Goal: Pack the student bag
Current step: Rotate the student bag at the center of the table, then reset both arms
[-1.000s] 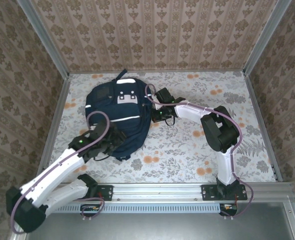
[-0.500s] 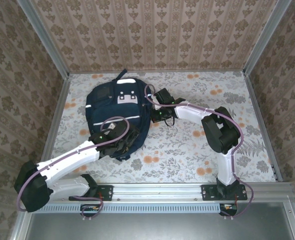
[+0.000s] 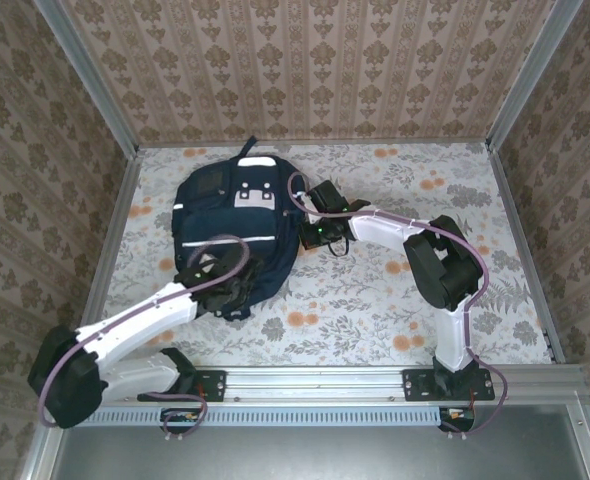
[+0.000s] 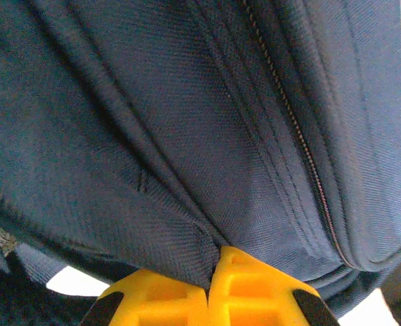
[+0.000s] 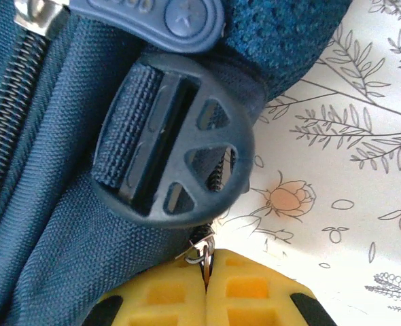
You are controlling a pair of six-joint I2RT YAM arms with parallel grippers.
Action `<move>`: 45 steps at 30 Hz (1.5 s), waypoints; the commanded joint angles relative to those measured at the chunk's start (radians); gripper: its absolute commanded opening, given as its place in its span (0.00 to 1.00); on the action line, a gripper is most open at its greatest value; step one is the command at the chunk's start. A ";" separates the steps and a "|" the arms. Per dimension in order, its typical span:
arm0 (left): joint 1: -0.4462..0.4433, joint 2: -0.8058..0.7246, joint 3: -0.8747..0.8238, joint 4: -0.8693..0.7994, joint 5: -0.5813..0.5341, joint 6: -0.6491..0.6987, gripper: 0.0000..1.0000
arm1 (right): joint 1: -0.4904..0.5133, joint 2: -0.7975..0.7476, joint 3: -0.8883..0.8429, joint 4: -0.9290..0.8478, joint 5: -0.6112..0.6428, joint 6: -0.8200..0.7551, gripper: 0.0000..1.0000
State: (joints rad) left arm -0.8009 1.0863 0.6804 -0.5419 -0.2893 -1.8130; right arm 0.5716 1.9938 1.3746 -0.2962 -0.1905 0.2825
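Swinging in from the bag's near left, the left arm now lies lower and straighter than a second ago, and its left gripper (image 3: 227, 292) has eased back a little from where it reached half a second ago, sitting at the near edge of the student bag (image 3: 230, 215). Its wrist camera shows the yellow fingers (image 4: 255, 288) pressed together with a fold of the bag's navy cloth pinched between them, and a closed zipper (image 4: 289, 115) running up the fabric just beyond the pinch. The bag lies flat on the floral table (image 3: 405, 290), left of the middle and toward the far wall, its white patches and thin white stripe facing up; it has hardly shifted. At the bag's right edge the right gripper (image 3: 315, 232) has kept its place. Its fingers are closed on a small metal ring (image 5: 204, 252) at the bag's rim — the ring sits right in the seam where the two tips meet. Just beyond that ring a round dark-blue buckle (image 5: 177, 139) with webbing threaded through it rests on the bag's cloth, with the floral table showing to the bag's right.
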 commanded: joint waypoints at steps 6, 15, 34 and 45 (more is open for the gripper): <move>0.079 -0.251 -0.041 -0.294 -0.080 0.087 0.00 | -0.096 -0.019 0.033 0.004 0.125 0.008 0.00; 0.092 -0.141 -0.070 0.052 0.104 0.210 0.00 | -0.133 0.002 0.084 -0.009 0.107 0.030 0.06; -0.061 0.367 0.483 0.039 0.155 0.558 0.90 | -0.204 -0.572 -0.259 -0.025 0.410 0.079 0.67; 0.213 0.134 0.463 -0.262 -0.094 1.095 1.00 | -0.286 -0.871 -0.506 0.064 0.471 0.046 0.99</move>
State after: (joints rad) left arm -0.6743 1.2800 1.1900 -0.6827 -0.2726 -0.9333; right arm 0.2874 1.1679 0.9234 -0.2848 0.2218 0.3542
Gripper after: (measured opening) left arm 0.999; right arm 0.989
